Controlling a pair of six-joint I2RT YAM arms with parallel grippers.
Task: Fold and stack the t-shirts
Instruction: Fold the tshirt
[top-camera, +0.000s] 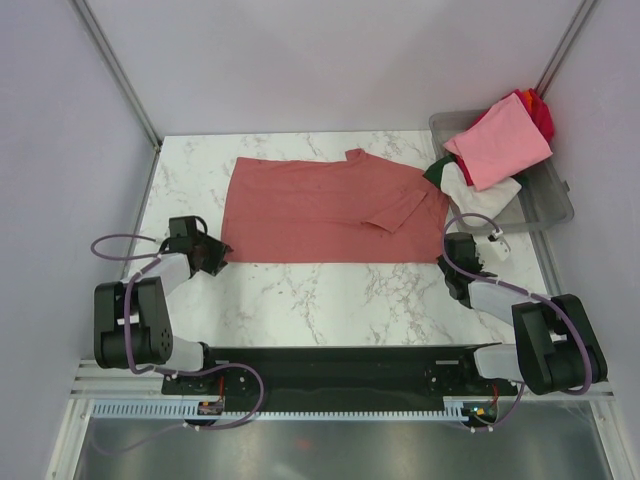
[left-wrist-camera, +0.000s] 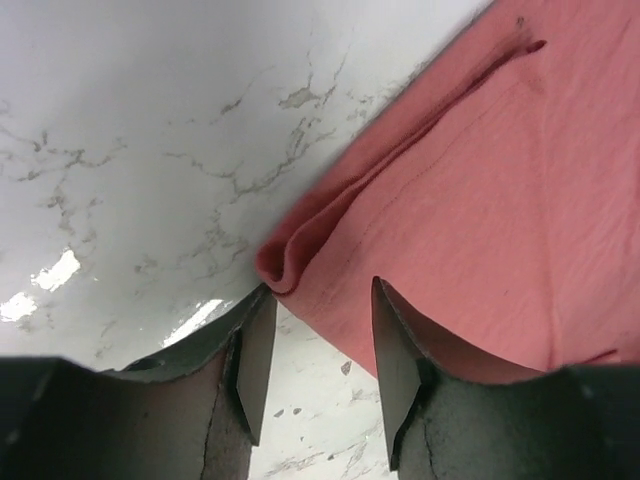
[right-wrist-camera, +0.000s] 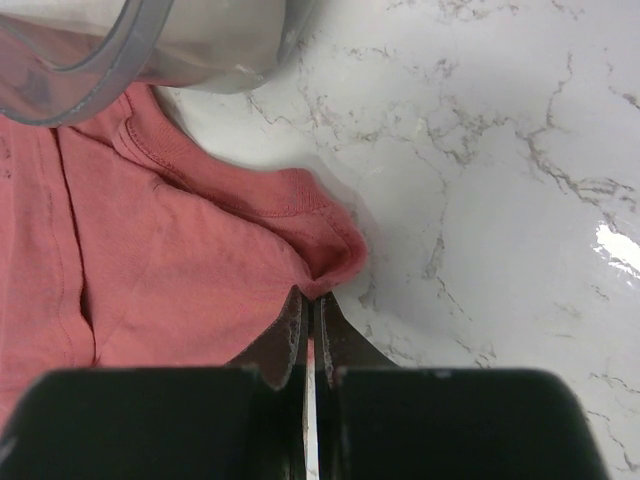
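A dusty brick-red t-shirt (top-camera: 320, 210) lies flat and folded across the marble table. My left gripper (top-camera: 212, 255) is at its near left corner. In the left wrist view that gripper (left-wrist-camera: 324, 292) is open, and the doubled corner of the shirt (left-wrist-camera: 470, 200) reaches in between the fingertips (left-wrist-camera: 255, 350). My right gripper (top-camera: 452, 262) is at the near right corner. In the right wrist view the right gripper (right-wrist-camera: 312, 296) is shut, pinching a bunched bit of the shirt's (right-wrist-camera: 180, 260) hem.
At the back right stands a clear grey tub (top-camera: 548, 208), its rim (right-wrist-camera: 90, 75) close above the right gripper. Pink (top-camera: 500, 140), bright red (top-camera: 541, 112), white (top-camera: 482, 196) and dark green (top-camera: 436, 170) shirts are heaped in and over it. Bare marble (top-camera: 330, 300) lies between the shirt and the arm bases.
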